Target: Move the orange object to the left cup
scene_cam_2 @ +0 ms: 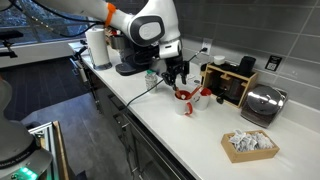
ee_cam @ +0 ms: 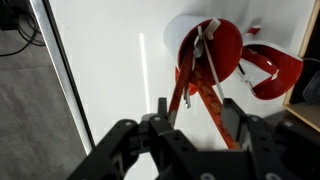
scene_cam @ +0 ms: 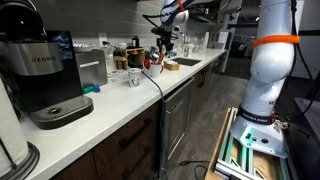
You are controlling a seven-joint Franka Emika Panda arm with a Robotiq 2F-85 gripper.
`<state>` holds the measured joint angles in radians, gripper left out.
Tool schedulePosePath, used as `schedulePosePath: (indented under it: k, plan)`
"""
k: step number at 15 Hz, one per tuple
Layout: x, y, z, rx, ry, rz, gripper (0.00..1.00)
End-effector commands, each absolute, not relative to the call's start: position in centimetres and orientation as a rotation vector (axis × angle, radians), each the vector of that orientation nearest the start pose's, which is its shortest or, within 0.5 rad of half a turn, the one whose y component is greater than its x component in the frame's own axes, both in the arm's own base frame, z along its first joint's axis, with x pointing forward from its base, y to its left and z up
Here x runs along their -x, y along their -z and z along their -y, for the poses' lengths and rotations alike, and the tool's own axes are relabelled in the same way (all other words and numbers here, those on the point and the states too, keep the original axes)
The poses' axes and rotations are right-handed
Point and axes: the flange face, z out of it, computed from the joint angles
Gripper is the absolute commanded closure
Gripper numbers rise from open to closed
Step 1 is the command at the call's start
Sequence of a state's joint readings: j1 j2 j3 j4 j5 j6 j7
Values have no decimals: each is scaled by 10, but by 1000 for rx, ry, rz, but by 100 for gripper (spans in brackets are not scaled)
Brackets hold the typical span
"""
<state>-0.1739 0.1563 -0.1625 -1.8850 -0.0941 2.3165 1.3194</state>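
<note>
Farthest to the left of my jaws I am seeing dark floor [ee_cam: 25, 100] beyond the edge of the white counter [ee_cam: 110, 60], and nothing of the task is lying out there. I am hanging low over the counter with my fingers [ee_cam: 160, 125] pointing toward the cups. My jaws are standing partly apart, with bare counter showing in the gap. The orange object [ee_cam: 182, 92] is running through that gap as thin orange-red strands. I am not pinching it yet; it is merely passing between my fingers.

Its long axis is running straight ahead of me, leaning a little to the right. Its far end is pointing into the mouth of the left cup [ee_cam: 222, 50], just ahead and slightly right of my jaws. That end is looking as if it is reaching over the rim, while the near end is sitting down between my fingers. Further right, the other red cup [ee_cam: 275, 72] is standing upright, close beside the first.

I am judging the carry to be not yet begun, since my jaws are still closing on the object. What is remaining is closing on it and lifting it out of the cup.
</note>
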Motion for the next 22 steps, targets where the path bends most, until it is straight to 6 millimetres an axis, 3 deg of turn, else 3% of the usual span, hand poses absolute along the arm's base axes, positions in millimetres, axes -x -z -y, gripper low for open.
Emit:
schedulePosePath:
  k: [1, 5, 11, 18, 22]
  plan:
    - [-596, -452, 201, 2114, 471, -2219, 72]
    - [-592, -469, 199, 2116, 521, -2204, 99]
    - [-568, -529, 191, 2251, 702, -2144, 98]
    - [-524, -594, 179, 2200, 757, -2116, 98]
    - [-492, -623, 154, 2253, 754, -2032, 98]
